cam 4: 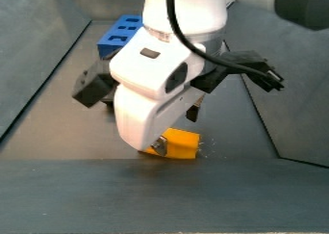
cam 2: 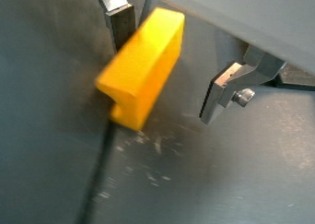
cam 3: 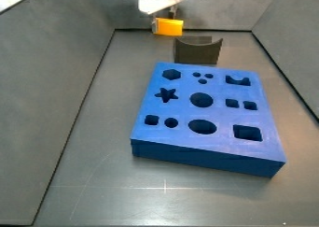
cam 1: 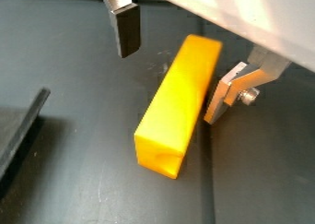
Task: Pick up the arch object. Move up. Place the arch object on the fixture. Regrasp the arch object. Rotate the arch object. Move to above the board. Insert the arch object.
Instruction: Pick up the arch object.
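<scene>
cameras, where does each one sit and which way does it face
Wrist views: both ride the arm's wrist and look down at the small yellow-orange arch block on the dark floor, between the open tool's silver fingers.
Side view: high, past the large blue holed board, facing the dark notched fixture.
Side view: high, close, facing the white arm.
All share the block.

The dark grey floor point(cam 3: 88, 128) carries the board point(cam 3: 206, 114), the fixture point(cam 3: 196, 49) and, under the tool point(cam 1: 179, 66), the arch object point(cam 1: 179, 103).

One arch object point(cam 3: 169, 26), one fixture point(cam 3: 196, 49), one board point(cam 3: 206, 111), one tool point(cam 1: 179, 66) low over the floor.
</scene>
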